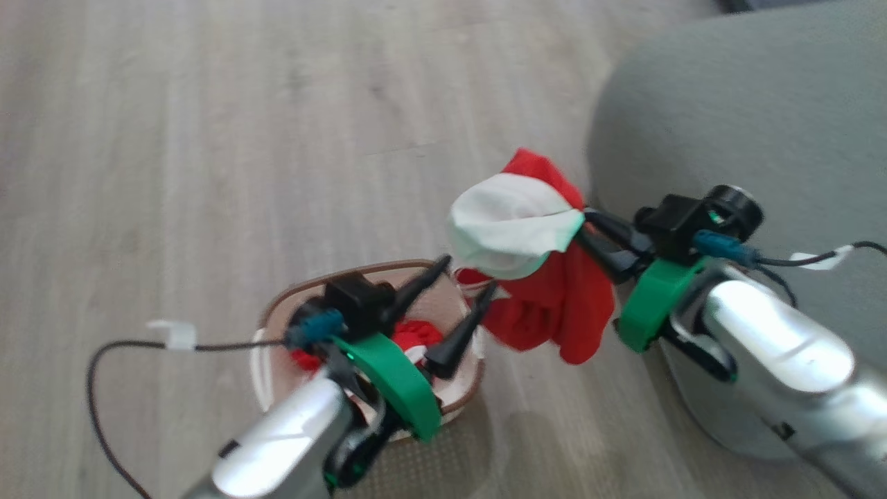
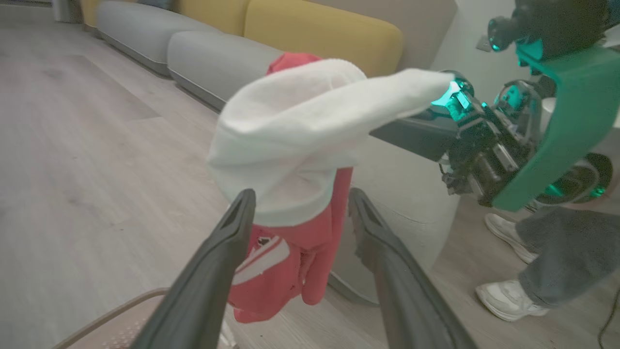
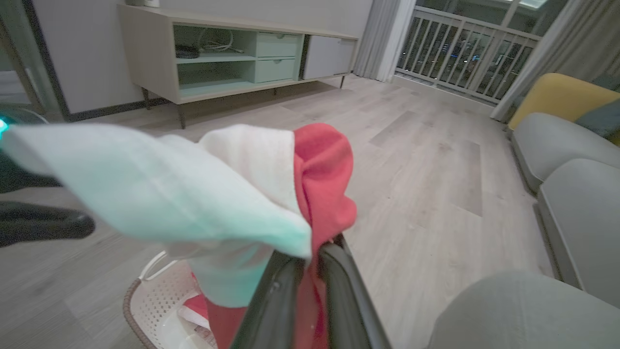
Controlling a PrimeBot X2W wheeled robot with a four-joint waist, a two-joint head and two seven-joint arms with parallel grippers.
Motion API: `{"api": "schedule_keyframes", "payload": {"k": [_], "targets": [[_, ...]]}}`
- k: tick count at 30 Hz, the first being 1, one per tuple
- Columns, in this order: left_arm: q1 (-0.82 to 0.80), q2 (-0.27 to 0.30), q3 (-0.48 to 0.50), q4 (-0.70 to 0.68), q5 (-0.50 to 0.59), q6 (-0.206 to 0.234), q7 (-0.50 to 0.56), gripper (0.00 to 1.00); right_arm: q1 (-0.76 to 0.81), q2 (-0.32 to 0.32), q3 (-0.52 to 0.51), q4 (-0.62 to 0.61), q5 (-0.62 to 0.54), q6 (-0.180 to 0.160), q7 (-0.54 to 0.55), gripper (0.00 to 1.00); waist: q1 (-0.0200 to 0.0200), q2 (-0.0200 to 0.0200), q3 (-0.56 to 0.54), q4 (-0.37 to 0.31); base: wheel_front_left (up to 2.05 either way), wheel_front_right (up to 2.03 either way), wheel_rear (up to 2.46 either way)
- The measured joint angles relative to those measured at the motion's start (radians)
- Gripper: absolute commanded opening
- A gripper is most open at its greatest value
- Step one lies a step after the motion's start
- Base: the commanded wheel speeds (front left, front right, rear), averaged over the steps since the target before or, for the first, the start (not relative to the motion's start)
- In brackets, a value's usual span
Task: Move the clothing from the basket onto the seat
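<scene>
Two tools: the left tool [image 1: 468, 274] has its fingers spread wide and grips nothing; the right tool [image 1: 589, 232] is pinched shut on fabric.
Held item: a red-and-white garment [image 1: 516, 232], caught at its top by the right tool; the white panel bunches up high and the red part hangs below.
Garment position: in the air, over the wooden floor [image 1: 208, 138] between the basket [image 3: 160, 300] and the seat [image 1: 727, 104]; it rests on neither.
Long axis: roughly vertical; the cloth drapes straight down from the pinch.
Left tool and cloth: in the left wrist view the hanging red part lies ahead, between the two open fingers; one fingertip looks close to the red edge in the head view, but I cannot tell whether it touches.
Basket contents: more red and white clothing [image 1: 416, 333] lies inside, under the left tool.
Key relation: the seat lies just behind the right tool – on the side away from the basket – so the right arm is by far the nearer one; the garment sits on the basket side of that tool.
Step in hand, as I judge it: carrying one garment across to the seat, with more left to move.
Next move calls for: swinging the right tool over the seat cushion and lifting enough that the dangling red end clears the rounded edge before the fingers part.
Risk: the loose lower end could drag on the seat's side or snag the left fingertip.
</scene>
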Motion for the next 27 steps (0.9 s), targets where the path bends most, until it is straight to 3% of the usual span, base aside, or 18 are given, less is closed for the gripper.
{"api": "schedule_keyframes", "payload": {"k": [5, 12, 22, 27], "targets": [[0.025, -0.055, -0.021, 0.036, 0.038, -0.017, -0.016, 1.0, 0.032, -0.048, -0.091, -0.03, -0.024, 0.0, 0.0, 0.0, 0.0, 0.0, 0.007, -0.116, 0.0, 0.0, 0.0], [0.025, -0.098, -0.03, 0.064, 0.088, -0.039, -0.017, 1.0, 0.091, -0.107, -0.208, -0.057, -0.035, 0.0, 0.0, 0.0, -0.0001, 0.0, 0.022, -0.209, 0.0, 0.0, 0.0], [0.021, -0.1, -0.014, 0.067, 0.126, -0.057, -0.017, 1.0, 0.108, -0.076, -0.325, -0.067, -0.041, 0.0, 0.0, 0.0, 0.0, 0.0, 0.097, -0.231, 0.0, 0.0, 0.0], [-0.029, -0.098, -0.01, 0.068, 0.149, -0.062, -0.017, 1.0, 0.017, -0.036, -0.453, 0.0, -0.062, 0.0, 0.0, 0.0, 0.0, 0.0, 0.177, -0.219, 0.0, 0.0, 0.0]]}}
